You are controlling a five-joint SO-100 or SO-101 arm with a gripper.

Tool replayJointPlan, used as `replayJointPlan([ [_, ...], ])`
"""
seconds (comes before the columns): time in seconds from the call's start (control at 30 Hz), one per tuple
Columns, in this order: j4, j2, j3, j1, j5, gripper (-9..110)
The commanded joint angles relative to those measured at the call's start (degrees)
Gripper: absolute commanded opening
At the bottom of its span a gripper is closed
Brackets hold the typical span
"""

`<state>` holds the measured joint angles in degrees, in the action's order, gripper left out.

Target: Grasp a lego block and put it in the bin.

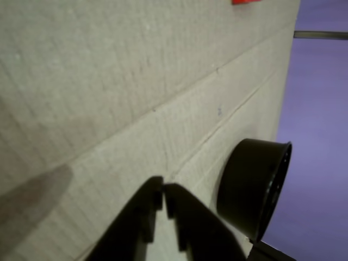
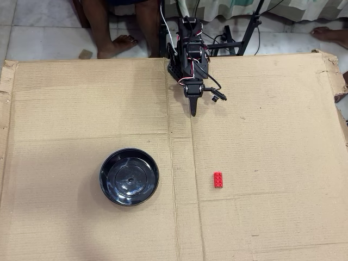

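I count one lego block (image 2: 218,179) in the overhead view, a single red brick at about four o'clock from the middle of the cardboard; in the wrist view only a red sliver (image 1: 246,2) of it shows at twelve o'clock. There is one bin (image 2: 129,176), a black bowl at about eight o'clock overhead, and the same one shows in the wrist view (image 1: 254,187). I have one arm (image 2: 188,51) at twelve o'clock, ending in my one pincer (image 2: 193,112) with two fingers. One cardboard sheet (image 2: 283,109) covers the table top. Two bare legs (image 2: 111,32) stand at eleven o'clock.
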<state>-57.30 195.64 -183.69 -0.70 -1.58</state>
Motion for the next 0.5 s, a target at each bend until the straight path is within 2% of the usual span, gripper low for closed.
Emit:
replayJointPlan([
  [0.0,-1.2,0.4,3.6,-0.1,-0.5,1],
  [0.47,-4.9,-6.8,13.3,0.0,-0.6,1],
])
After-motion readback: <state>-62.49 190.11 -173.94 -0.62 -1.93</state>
